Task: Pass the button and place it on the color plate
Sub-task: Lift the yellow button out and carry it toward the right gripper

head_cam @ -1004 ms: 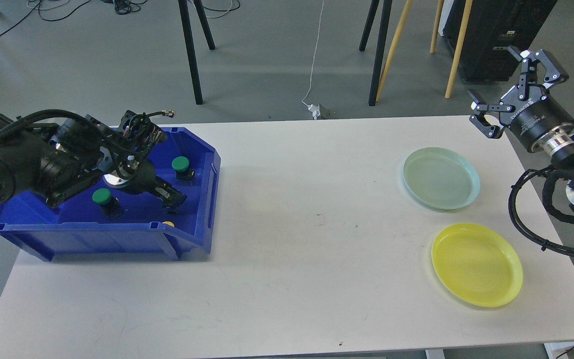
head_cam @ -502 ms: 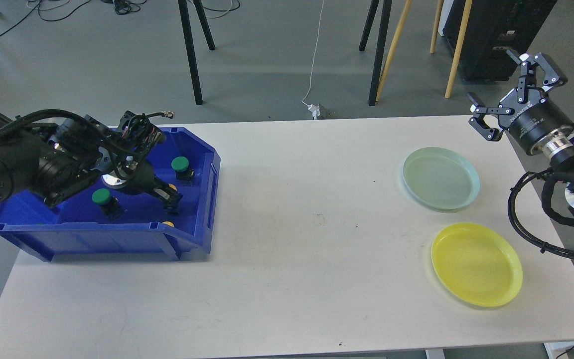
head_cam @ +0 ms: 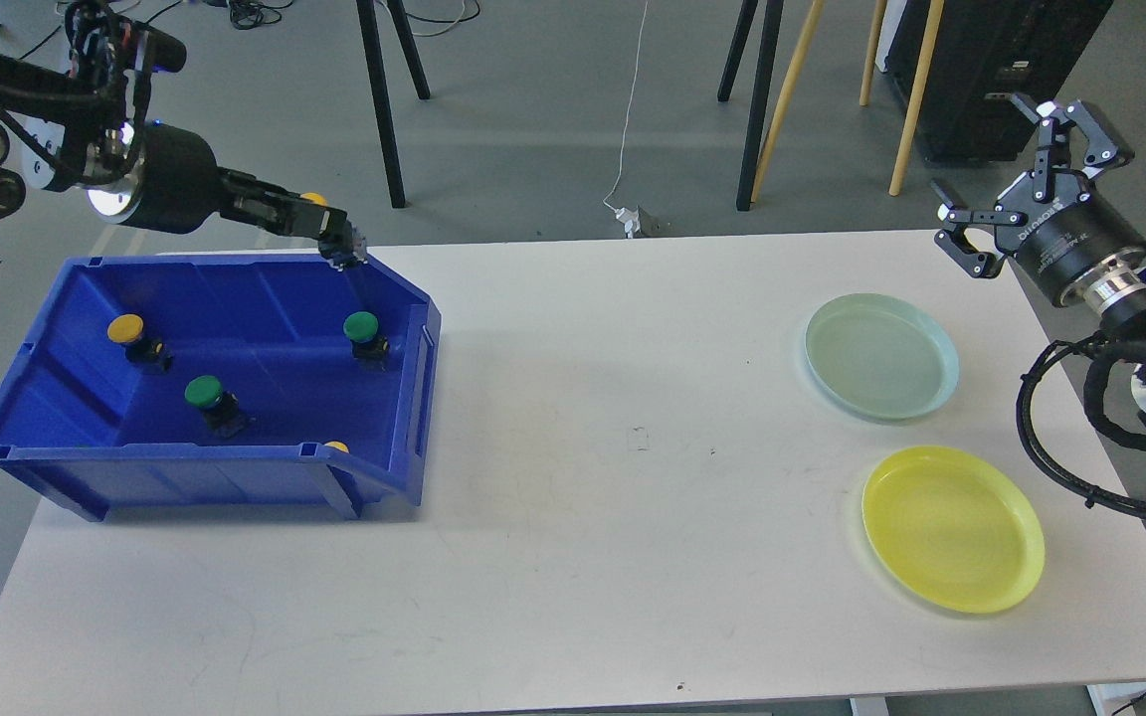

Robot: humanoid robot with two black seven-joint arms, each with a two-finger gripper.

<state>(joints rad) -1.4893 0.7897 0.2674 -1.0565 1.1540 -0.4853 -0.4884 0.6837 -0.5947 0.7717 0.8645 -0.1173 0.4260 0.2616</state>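
Fingers of left gripper closed on yellow button above bin; right gripper spread, empty; handover and yellow plate placement outstanding.

A yellow button in the blue bin is almost wholly hidden behind the bin's front wall; only a sliver of its cap shows. The left tool is small and dark, but its 2 fingers grip the yellow-capped piece. The surface is cut off by the bottom edge, and the right arm by the right edge.
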